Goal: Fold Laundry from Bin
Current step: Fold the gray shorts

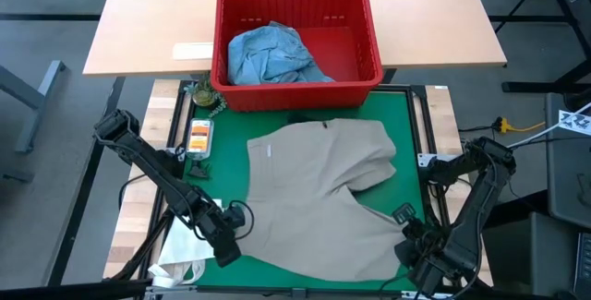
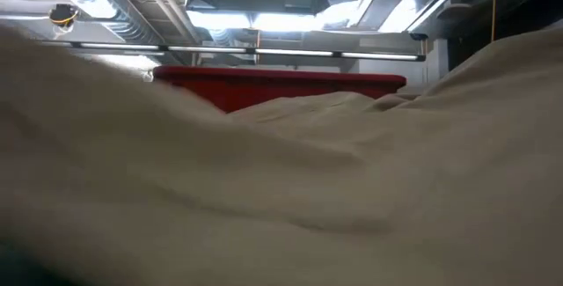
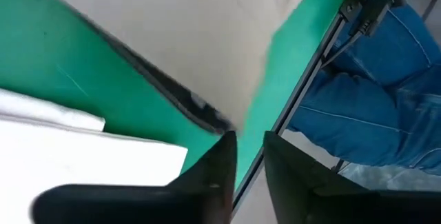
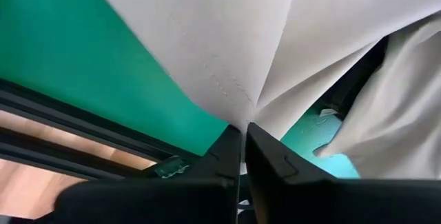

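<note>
From above, the khaki garment [image 1: 319, 194] lies spread on the green mat [image 1: 416, 115] of the surface, one flap turned over near its right side. The red bin [image 1: 297, 46] stands just beyond the mat with a blue denim piece [image 1: 272, 55] in it. The left gripper [image 1: 224, 245] sits at the garment's near-left corner, the right gripper [image 1: 420, 263] at the near-right corner. A white bag [image 1: 180, 258] lies beside the left arm.

The low view is almost filled by khaki cloth [image 2: 281, 189]; the bin's upper part and the ceiling show over it.

In the left wrist view, the left jaws stand a little apart with nothing between them; the garment's dark-edged hem [image 3: 186, 100] lies just ahead of the tips, free of them. A person's jeans [image 3: 372, 100] show past the mat's edge.

In the right wrist view, the right jaws are pinched narrow on a gathered fold of the garment [image 4: 241, 86], the cloth drawn up into the tips.

This looks like the spreading stage, one corner let go and the other held. To do it well, the right side should be pulled outward and low so the turned flap flattens, then released only once the hem lies straight. The left gripper would best clear the cloth upward rather than sideways, so it does not drag the corner it has laid.
</note>
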You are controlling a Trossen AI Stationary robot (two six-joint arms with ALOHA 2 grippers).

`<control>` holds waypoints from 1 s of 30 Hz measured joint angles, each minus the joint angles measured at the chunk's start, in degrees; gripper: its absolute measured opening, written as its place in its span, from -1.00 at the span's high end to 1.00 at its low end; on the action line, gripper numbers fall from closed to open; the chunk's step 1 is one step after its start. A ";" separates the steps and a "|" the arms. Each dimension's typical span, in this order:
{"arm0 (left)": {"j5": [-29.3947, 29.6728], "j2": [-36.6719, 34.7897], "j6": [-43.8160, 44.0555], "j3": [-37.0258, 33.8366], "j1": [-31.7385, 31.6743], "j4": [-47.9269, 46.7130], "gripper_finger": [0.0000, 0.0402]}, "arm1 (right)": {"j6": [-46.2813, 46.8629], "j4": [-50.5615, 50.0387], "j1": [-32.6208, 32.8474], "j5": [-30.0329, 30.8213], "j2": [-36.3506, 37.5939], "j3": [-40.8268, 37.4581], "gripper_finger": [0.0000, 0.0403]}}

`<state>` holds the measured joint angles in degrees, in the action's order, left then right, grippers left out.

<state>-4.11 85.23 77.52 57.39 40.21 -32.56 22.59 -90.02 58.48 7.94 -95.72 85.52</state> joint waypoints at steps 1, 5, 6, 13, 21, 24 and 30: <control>-0.12 0.00 0.37 0.00 0.00 0.00 0.61 | 0.62 -0.02 0.00 -0.21 0.00 0.00 0.86; -0.36 0.00 0.39 0.00 0.00 0.02 0.41 | 4.18 -0.02 0.00 -1.50 0.00 0.00 0.64; -0.35 0.00 0.39 0.00 0.00 0.02 0.36 | 5.06 0.00 0.00 -1.51 0.00 0.00 0.57; 8.67 0.00 -3.38 0.00 0.00 0.32 0.17 | 6.12 0.00 0.00 -0.09 0.00 0.00 0.23; 23.24 0.00 -8.92 -0.02 -0.77 1.22 0.16 | 6.11 0.10 -1.22 6.01 0.09 -5.71 0.24; 25.27 0.02 -11.57 -0.02 -1.09 3.30 0.16 | 5.88 0.16 -2.82 2.94 0.09 -10.89 0.29; 26.13 0.02 -15.12 -0.02 -2.21 6.38 0.16 | 1.17 8.23 -7.17 -0.47 0.09 -21.03 0.39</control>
<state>22.02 85.25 62.39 57.36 37.99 -26.18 23.76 -81.79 51.30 7.47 -95.64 64.49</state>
